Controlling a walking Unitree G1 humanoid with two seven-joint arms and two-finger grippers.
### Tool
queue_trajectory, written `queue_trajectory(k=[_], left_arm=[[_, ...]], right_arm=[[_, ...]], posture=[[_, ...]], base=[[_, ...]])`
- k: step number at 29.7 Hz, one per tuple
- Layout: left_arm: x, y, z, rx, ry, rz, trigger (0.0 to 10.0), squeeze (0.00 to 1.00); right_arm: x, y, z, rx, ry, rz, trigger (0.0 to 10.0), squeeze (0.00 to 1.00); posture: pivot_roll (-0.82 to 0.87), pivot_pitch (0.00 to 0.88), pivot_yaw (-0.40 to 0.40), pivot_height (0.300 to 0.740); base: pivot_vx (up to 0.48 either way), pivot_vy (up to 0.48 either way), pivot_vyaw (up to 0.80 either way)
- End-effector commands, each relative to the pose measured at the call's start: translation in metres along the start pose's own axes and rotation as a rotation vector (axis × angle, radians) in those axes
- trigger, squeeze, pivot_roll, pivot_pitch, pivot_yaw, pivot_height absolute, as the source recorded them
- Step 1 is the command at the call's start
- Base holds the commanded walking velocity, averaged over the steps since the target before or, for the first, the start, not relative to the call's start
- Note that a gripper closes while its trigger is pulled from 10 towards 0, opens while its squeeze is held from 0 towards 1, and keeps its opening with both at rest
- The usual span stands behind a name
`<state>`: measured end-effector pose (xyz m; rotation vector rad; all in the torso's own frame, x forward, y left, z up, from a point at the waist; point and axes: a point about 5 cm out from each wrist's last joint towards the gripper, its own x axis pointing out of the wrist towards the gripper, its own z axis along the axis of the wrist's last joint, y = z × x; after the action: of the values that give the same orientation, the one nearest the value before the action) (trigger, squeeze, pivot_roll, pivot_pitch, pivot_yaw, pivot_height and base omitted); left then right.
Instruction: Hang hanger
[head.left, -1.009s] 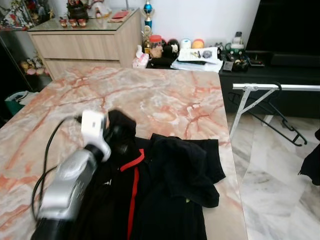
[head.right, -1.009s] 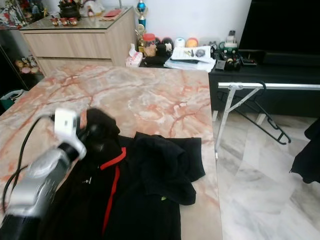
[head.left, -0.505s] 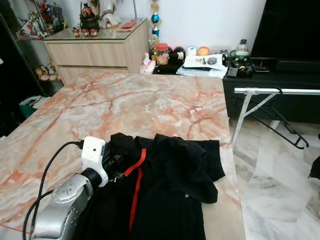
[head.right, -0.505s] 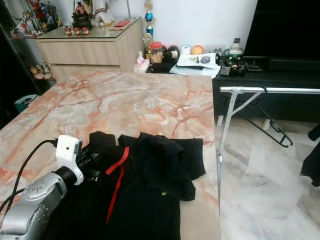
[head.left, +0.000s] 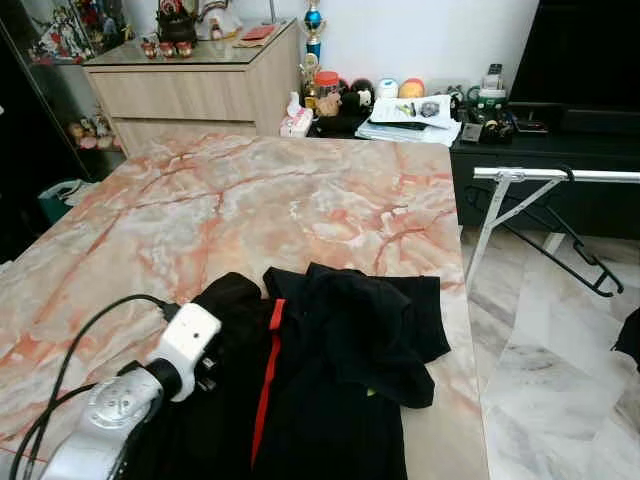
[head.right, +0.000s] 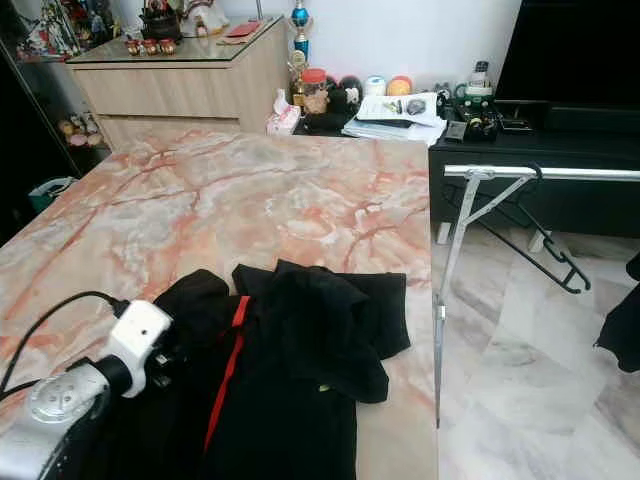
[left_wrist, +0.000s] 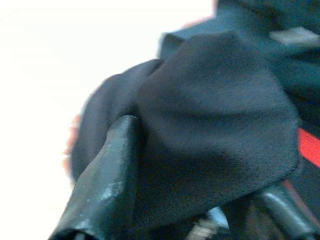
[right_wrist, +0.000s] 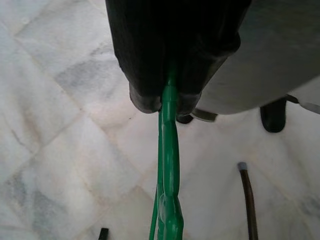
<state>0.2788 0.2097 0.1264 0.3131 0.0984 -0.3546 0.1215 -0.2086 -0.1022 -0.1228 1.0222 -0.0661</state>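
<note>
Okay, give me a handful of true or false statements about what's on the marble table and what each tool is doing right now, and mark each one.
1. The black garment lies on the marble table. True.
2. The garment has a blue stripe. False: the stripe is red.
3. The left tool is at the garment, with black fabric bunched between its fingers. True.
4. The right tool is shut on a green hanger. True.
5. The right tool holds the hanger above the table. False: pale marble floor tiles lie beneath it.
6. A black hanger already hangs on the metal rack to the robot's right of the table. True.
</note>
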Motion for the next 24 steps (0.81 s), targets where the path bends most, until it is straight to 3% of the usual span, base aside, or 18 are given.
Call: queue_trajectory(k=[1, 3, 5, 6, 7, 8, 9, 12, 14, 15, 18, 19, 20, 23, 24], left_arm=[[-0.003, 0.015, -0.002, -0.059, -0.007, 0.108, 10.0, 1.00], [-0.006, 0.024, -0.005, -0.105, -0.012, 0.211, 10.0, 1.00], [-0.006, 0.022, -0.006, -0.109, -0.002, 0.188, 10.0, 1.00], [-0.007, 0.011, -0.007, -0.095, 0.010, 0.082, 10.0, 1.00], [-0.007, 0.011, -0.007, -0.095, 0.010, 0.082, 10.0, 1.00], [-0.009, -0.005, -0.005, -0.097, 0.014, -0.085, 10.0, 1.00], [-0.011, -0.010, -0.004, -0.100, 0.014, -0.144, 10.0, 1.00], [-0.016, -0.015, 0.001, -0.114, 0.016, -0.285, 10.0, 1.00], [-0.018, -0.012, 0.005, -0.131, 0.001, -0.316, 10.0, 1.00], [-0.018, -0.012, 0.005, -0.131, 0.001, -0.316, 10.0, 1.00], [-0.004, 0.019, 0.025, -0.312, -0.145, -0.042, 10.0, 1.00], [-0.004, 0.019, 0.025, -0.312, -0.145, -0.042, 10.0, 1.00], [-0.002, 0.023, 0.026, -0.380, -0.177, 0.037, 10.0, 1.00], [-0.002, 0.018, 0.026, -0.402, -0.188, 0.006, 10.0, 1.00], [-0.003, 0.008, 0.022, -0.337, -0.151, -0.052, 10.0, 1.00]], right_arm=[[0.000, 0.011, 0.000, -0.005, -0.004, 0.015, 10.0, 0.00], [0.003, 0.022, 0.011, -0.011, -0.017, 0.028, 10.0, 0.00], [0.004, 0.023, 0.014, -0.012, -0.021, 0.028, 10.0, 0.00], [0.005, 0.024, 0.018, -0.012, -0.027, 0.028, 10.0, 0.00], [0.005, 0.024, 0.018, -0.012, -0.027, 0.028, 10.0, 0.00], [0.006, 0.023, 0.020, -0.013, -0.029, 0.027, 10.0, 0.00], [0.006, 0.023, 0.020, -0.014, -0.030, 0.027, 10.0, 0.00], [0.006, 0.020, 0.021, -0.015, -0.031, 0.024, 10.0, 0.00], [0.006, 0.018, 0.022, -0.014, -0.032, 0.020, 10.0, 0.00], [0.006, 0.018, 0.022, -0.014, -0.032, 0.020, 10.0, 0.00], [0.006, 0.012, 0.022, -0.016, -0.034, 0.011, 10.0, 0.00], [0.006, 0.012, 0.022, -0.016, -0.034, 0.011, 10.0, 0.00], [0.006, 0.012, 0.021, -0.016, -0.034, 0.010, 10.0, 0.00], [0.006, 0.012, 0.021, -0.017, -0.034, 0.010, 10.0, 0.00], [0.006, 0.012, 0.021, -0.017, -0.034, 0.010, 10.0, 0.00]], posture=[[0.10, 0.065, 0.073, 0.740], [0.10, 0.066, 0.070, 0.740], [0.10, 0.065, 0.069, 0.740], [0.10, 0.065, 0.069, 0.740], [0.10, 0.065, 0.069, 0.740], [0.10, 0.067, 0.067, 0.740], [0.10, 0.067, 0.067, 0.740], [0.10, 0.068, 0.066, 0.740], [0.10, 0.068, 0.066, 0.740], [0.10, 0.068, 0.066, 0.740], [0.10, 0.068, 0.069, 0.740], [0.10, 0.068, 0.069, 0.740], [0.10, 0.068, 0.069, 0.740], [0.10, 0.068, 0.069, 0.740], [0.10, 0.069, 0.068, 0.740]], base=[[0.000, 0.000, 0.00], [0.000, 0.000, 0.00], [0.000, 0.000, 0.00], [0.000, 0.000, 0.00], [0.000, 0.000, 0.00], [0.000, 0.000, 0.00], [0.000, 0.000, 0.00], [0.000, 0.000, 0.00], [0.000, 0.000, 0.00], [0.000, 0.000, 0.00], [0.000, 0.000, 0.00], [0.000, 0.000, 0.00], [0.000, 0.000, 0.00], [0.000, 0.000, 0.00], [0.000, 0.000, 0.00]])
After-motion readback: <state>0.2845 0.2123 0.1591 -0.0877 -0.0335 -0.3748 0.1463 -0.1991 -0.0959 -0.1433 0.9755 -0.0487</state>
